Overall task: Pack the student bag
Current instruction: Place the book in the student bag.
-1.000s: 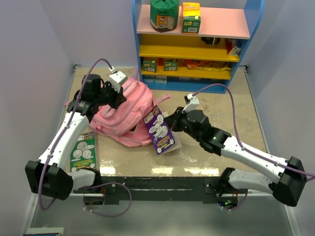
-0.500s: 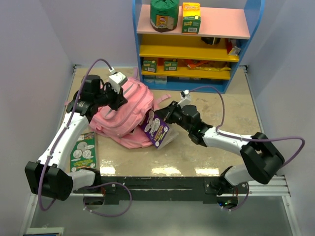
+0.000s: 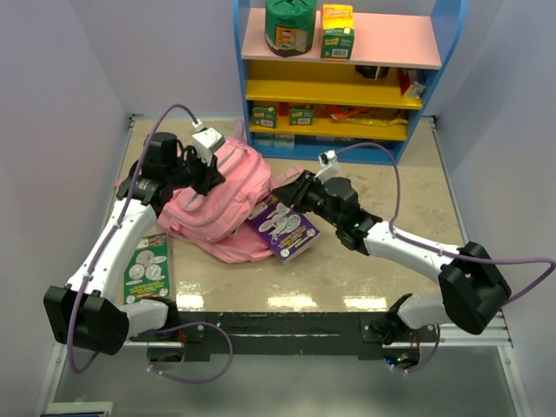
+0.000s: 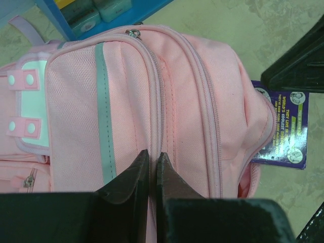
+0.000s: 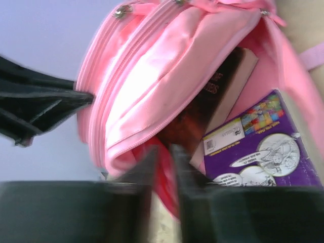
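Because the bag [image 3: 221, 198] lies on its side at the left-centre of the table [image 3: 382, 269], its open mouth faces right, towards the right arm. That arm is plainly the nearer one for anything that has to go in.

The left gripper [image 4: 152, 156] sits on the bag's upper side, fingers pressed together on a fold of pink fabric between two zip lines, which seems to hold the mouth up.

The right gripper [image 5: 163, 152] hangs just at the lip of the mouth. Its fingers show a narrow gap, but the wrist view is blurred, and I cannot tell whether they are free or nipping the lip.

A purple book [image 3: 288, 230] lies flat just beside those fingers, on their near-right side. Its long axis runs from the near-right up towards the mouth, its far end is at or just under the lip, and the rest is out on the table. Inside the mouth a dark book [image 5: 215, 96] already stands on edge, close against the purple one.

In my judgement the coming move turns on pushing the purple book along its own length, up and left, into the opening beside the dark one.

A green book [image 3: 146, 263] lies by the left arm, well apart from the mouth.
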